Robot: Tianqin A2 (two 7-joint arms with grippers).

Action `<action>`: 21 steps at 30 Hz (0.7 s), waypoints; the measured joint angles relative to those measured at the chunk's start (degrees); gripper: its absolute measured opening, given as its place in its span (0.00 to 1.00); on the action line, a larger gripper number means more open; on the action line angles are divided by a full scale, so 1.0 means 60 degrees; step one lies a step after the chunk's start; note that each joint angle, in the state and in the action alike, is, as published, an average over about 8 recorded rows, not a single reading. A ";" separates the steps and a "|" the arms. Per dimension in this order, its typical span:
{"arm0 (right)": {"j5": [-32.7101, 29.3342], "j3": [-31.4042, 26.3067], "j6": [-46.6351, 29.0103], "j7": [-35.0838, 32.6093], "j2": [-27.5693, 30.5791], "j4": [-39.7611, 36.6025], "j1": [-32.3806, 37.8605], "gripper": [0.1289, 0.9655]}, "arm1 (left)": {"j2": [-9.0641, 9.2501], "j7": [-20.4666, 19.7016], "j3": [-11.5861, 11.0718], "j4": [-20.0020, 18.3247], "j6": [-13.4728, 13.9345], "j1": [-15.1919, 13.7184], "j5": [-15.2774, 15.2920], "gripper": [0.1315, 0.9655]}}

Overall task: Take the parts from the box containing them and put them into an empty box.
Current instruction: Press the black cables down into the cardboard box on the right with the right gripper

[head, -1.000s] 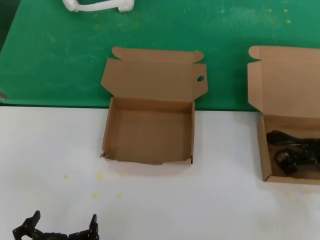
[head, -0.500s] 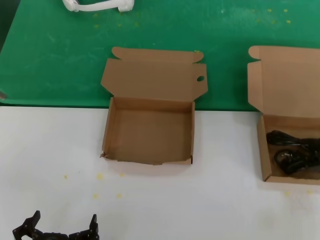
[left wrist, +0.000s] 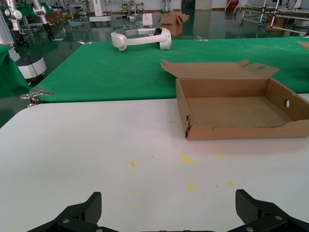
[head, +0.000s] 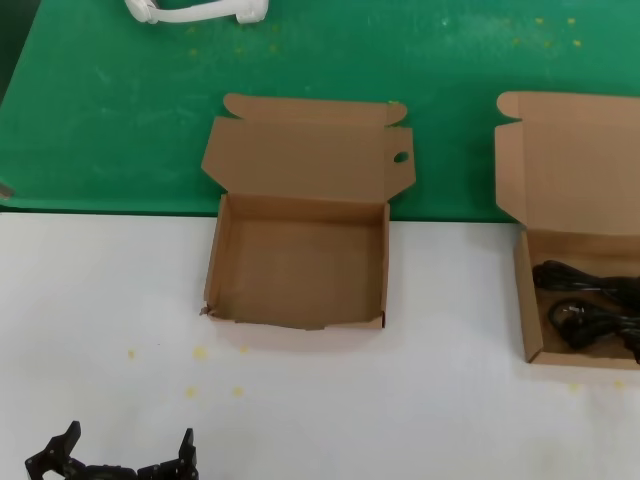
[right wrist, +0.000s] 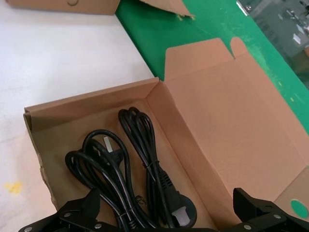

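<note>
Two coiled bundles of thin black cord with plug ends (right wrist: 130, 176) lie side by side in the shallow brown cardboard mailer box, which sits at the right edge of the white table top (head: 100, 290); in the head view their long axes run left to right across that box (head: 527, 300), parallel to its front wall, one bundle behind the other (head: 590, 300). In the right wrist view one bundle ends in a round black plug body near the camera, and the other shows a plug with bare metal prongs about midway along. The right gripper (right wrist: 164, 212) hangs directly over these cords with its two black fingertips (right wrist: 79, 210) spread wide apart, the bundles lying between and below them, untouched. The second shallow brown cardboard box with a small round hole in its lid flap (head: 300, 320) stands in the middle of the table, lid folded back onto the green mat (head: 100, 100), nothing inside it. The left gripper (head: 120, 462) rests low at the near left of the table, its fingers likewise spread (left wrist: 166, 215), well apart from both boxes. A white headset-like device (left wrist: 141, 37) lies on the green mat beyond.
</note>
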 joint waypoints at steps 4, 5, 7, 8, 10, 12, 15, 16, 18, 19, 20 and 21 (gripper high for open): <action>-0.0068 -0.0021 -0.0132 -0.0225 -0.0143 -0.0276 0.0173 1.00 | 0.0000 0.0000 0.0000 0.0000 0.0000 0.0000 0.0000 1.00; -0.0072 -0.0031 -0.0169 -0.0308 -0.0186 -0.0359 0.0225 1.00 | 0.0000 0.0000 0.0000 0.0000 0.0000 0.0000 0.0000 1.00; -0.0087 -0.0063 -0.0260 -0.0481 -0.0279 -0.0540 0.0347 1.00 | 0.0000 0.0000 0.0000 0.0000 0.0000 0.0000 0.0000 1.00; -0.0098 -0.0084 -0.0311 -0.0568 -0.0323 -0.0633 0.0413 1.00 | 0.0000 0.0000 0.0000 0.0000 0.0000 0.0000 0.0000 1.00; -0.0136 -0.0138 -0.0426 -0.0707 -0.0400 -0.0799 0.0545 1.00 | 0.0000 0.0000 0.0000 0.0000 0.0000 0.0000 0.0000 1.00; -0.0208 -0.0206 -0.0559 -0.0771 -0.0459 -0.0932 0.0680 1.00 | 0.0000 0.0000 0.0000 0.0000 0.0000 0.0000 0.0000 1.00; -0.0375 -0.0322 -0.0774 -0.0688 -0.0510 -0.1035 0.0860 1.00 | 0.0000 0.0000 0.0000 0.0000 0.0000 0.0000 0.0000 1.00; -0.0446 -0.0363 -0.0848 -0.0619 -0.0519 -0.1046 0.0917 1.00 | 0.0000 0.0000 0.0000 0.0000 0.0000 0.0000 0.0000 1.00; -0.0596 -0.0443 -0.0991 -0.0457 -0.0532 -0.1047 0.1029 1.00 | 0.0000 0.0000 0.0000 0.0000 0.0000 0.0000 0.0000 1.00; -0.0673 -0.0481 -0.1060 -0.0370 -0.0537 -0.1043 0.1082 1.00 | 0.0000 0.0000 0.0000 0.0000 0.0000 0.0000 0.0000 1.00; -0.0746 -0.0516 -0.1126 -0.0288 -0.0543 -0.1040 0.1135 1.00 | 0.0000 0.0000 0.0000 0.0000 0.0000 0.0000 0.0000 1.00; -0.0815 -0.0548 -0.1189 -0.0214 -0.0550 -0.1041 0.1188 1.00 | 0.0000 0.0000 0.0000 0.0000 0.0000 0.0000 0.0000 1.00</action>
